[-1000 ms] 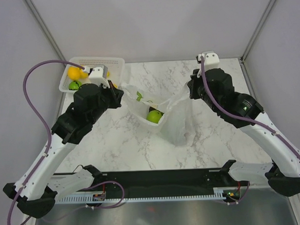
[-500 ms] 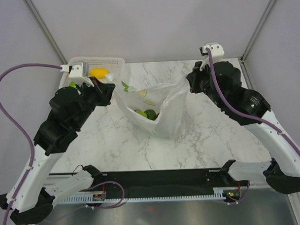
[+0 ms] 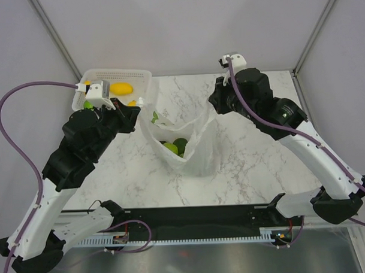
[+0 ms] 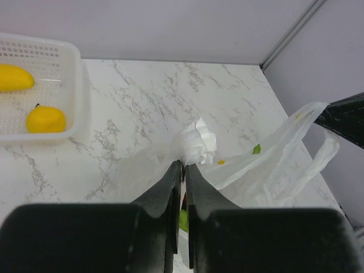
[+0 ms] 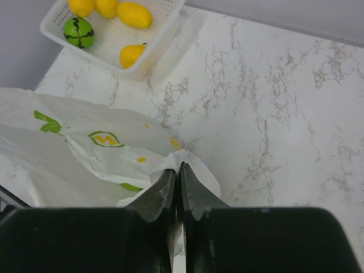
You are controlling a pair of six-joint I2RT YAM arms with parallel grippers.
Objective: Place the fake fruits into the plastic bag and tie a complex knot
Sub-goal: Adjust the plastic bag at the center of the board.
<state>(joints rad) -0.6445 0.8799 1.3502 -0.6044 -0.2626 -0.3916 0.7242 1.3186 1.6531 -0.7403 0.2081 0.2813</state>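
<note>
The plastic bag (image 3: 192,149) hangs between my grippers at the table's middle, with green fruits (image 3: 177,146) inside. My left gripper (image 3: 137,106) is shut on the bag's left handle loop (image 4: 196,143), bunched at its fingertips in the left wrist view (image 4: 184,165). My right gripper (image 3: 213,103) is shut on the right handle loop (image 5: 190,162), seen pinched in the right wrist view (image 5: 178,166). The printed bag wall (image 5: 91,142) spreads left of it. More fake fruits lie in the basket: a yellow mango (image 3: 121,88), lemons (image 5: 94,7), a green one (image 5: 78,32). No knot shows.
The white perforated basket (image 3: 138,76) stands at the back left corner, close to my left gripper. Grey walls and metal posts bound the marble table (image 3: 261,158). The black arm base rail (image 3: 191,217) runs along the near edge.
The right gripper moved inward toward the left one, both still holding the handles. The bag narrowed and hangs deeper, its fruits lower in the middle.
</note>
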